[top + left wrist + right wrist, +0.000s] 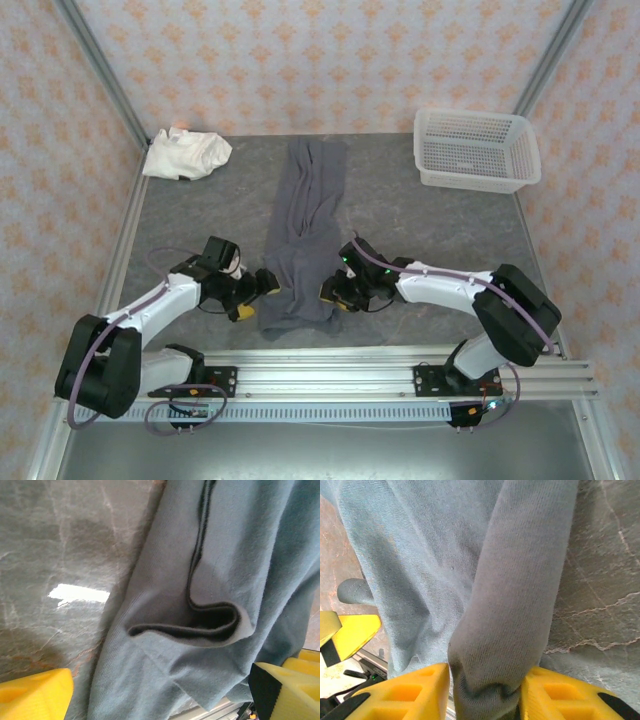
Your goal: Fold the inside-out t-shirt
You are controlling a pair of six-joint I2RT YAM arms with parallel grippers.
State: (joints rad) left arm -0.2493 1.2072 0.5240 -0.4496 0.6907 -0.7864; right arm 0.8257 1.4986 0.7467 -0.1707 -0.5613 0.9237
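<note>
The slate-grey t-shirt point(302, 232) lies as a long narrow strip running from the table's back centre to its near edge. My right gripper point(336, 292) is at the shirt's near right edge. In the right wrist view the right gripper point(487, 696) is part open around a thick rolled fold of the t-shirt point(520, 595), which touches both yellow fingers point(405, 695). My left gripper point(256, 297) sits at the shirt's near left edge. In the left wrist view the left gripper point(165, 700) is open, its fingers point(35, 695) wide apart over a curled hem of the t-shirt point(200, 620).
A cream-white garment point(186, 153) is bunched at the back left corner. A white mesh basket point(476, 150) stands at the back right. An aluminium rail point(400, 362) runs along the near edge just below the shirt's end. Grey marbled table point(440, 230) lies bare to either side.
</note>
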